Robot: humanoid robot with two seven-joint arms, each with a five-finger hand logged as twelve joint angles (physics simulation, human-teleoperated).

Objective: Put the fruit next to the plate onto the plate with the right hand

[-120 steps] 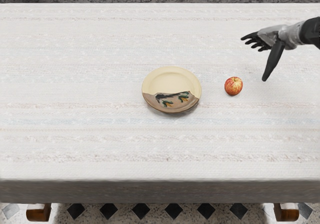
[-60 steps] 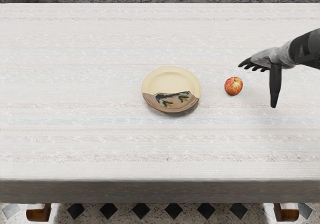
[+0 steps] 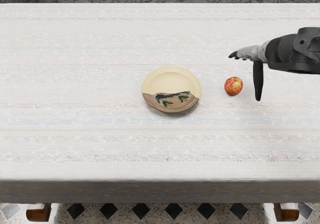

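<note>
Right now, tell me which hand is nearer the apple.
Right. The right hand hovers just right of the apple, not touching; the left hand is out of view.

A cream plate [image 3: 171, 79] with a brown painted band along its near edge is sitting on the pale striped table [image 3: 100, 134]. To the right of the plate, near but apart from it, a red apple [image 3: 233, 85] is resting upright. Farther right of the plate, just beyond the apple, the right hand [image 3: 251, 54] is hovering, fingers [image 3: 235, 55] reaching toward the plate's side and thumb hanging down, holding nothing.
</note>
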